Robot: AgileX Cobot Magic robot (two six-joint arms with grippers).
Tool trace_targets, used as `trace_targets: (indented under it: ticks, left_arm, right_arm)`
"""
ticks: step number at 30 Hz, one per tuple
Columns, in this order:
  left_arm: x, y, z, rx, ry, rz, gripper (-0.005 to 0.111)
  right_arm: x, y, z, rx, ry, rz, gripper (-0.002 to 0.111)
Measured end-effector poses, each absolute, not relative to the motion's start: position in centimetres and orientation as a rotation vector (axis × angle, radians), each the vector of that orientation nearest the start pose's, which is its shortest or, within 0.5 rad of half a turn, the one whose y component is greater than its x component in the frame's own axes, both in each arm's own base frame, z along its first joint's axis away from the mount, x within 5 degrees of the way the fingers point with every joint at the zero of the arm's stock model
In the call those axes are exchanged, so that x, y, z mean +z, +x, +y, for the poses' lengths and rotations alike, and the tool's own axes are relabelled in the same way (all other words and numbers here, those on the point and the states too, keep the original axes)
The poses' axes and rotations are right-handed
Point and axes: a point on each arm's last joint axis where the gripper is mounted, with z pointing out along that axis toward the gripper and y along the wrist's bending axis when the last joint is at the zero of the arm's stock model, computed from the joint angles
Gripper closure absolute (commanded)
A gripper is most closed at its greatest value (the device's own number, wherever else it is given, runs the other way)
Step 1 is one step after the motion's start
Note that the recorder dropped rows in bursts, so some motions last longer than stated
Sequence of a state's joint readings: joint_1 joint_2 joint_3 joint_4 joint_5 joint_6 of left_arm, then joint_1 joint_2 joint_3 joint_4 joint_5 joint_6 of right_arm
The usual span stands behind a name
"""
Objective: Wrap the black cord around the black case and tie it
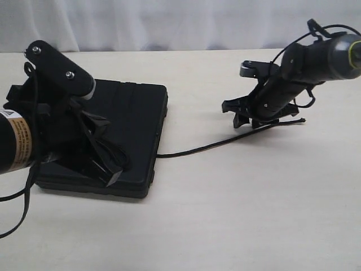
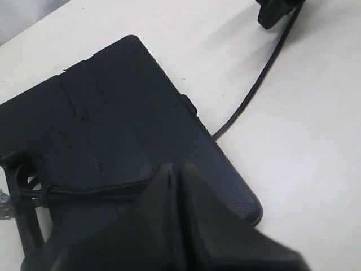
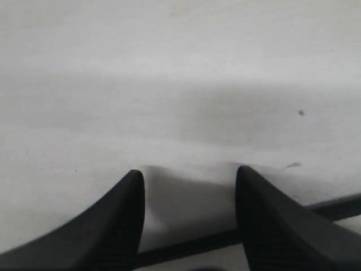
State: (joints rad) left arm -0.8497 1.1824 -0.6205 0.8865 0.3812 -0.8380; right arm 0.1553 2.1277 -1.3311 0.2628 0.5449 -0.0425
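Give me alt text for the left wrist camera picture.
The left gripper, shut, pinches the black cord over the black case. More cord runs from the case's edge across the pale table.

A pale, cream-coloured tabletop (image 1: 237,214) lies under soft, even light, faint shadows on its surface, with a white pleated curtain (image 1: 169,22) hanging along its far edge.

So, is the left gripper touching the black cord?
Touching. The left wrist view shows the black cord running into the shut tips of the left gripper.
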Motion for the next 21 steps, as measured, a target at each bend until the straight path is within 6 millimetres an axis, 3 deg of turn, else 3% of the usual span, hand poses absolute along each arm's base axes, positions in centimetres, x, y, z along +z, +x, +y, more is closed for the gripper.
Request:
trace_targets:
  ticks: [5, 11, 13, 18, 21]
  left_arm:
    - [24.5, 17.0, -15.4, -0.115, 0.799, 2.121, 0.107]
    - [24.3, 17.0, -14.9, -0.057, 0.784, 2.156, 0.107]
    - [24.2, 17.1, -14.8, -0.038, 0.786, 2.161, 0.107]
    - [24.2, 17.1, -14.8, -0.032, 0.787, 2.162, 0.107]
    - [24.2, 17.1, -14.8, -0.032, 0.787, 2.162, 0.107]
  right_arm:
    - [11.1, 41.0, 5.4, 0.402, 0.238, 2.814, 0.06]
    - [11.8, 40.0, 5.3, 0.505, 0.288, 2.879, 0.06]
    - [12.8, 39.7, 5.4, 0.524, 0.277, 2.882, 0.06]
    - [17.7, 38.6, 5.2, 0.514, 0.274, 2.8, 0.06]
    - [18.8, 37.1, 4.1, 0.382, 0.412, 2.762, 0.06]
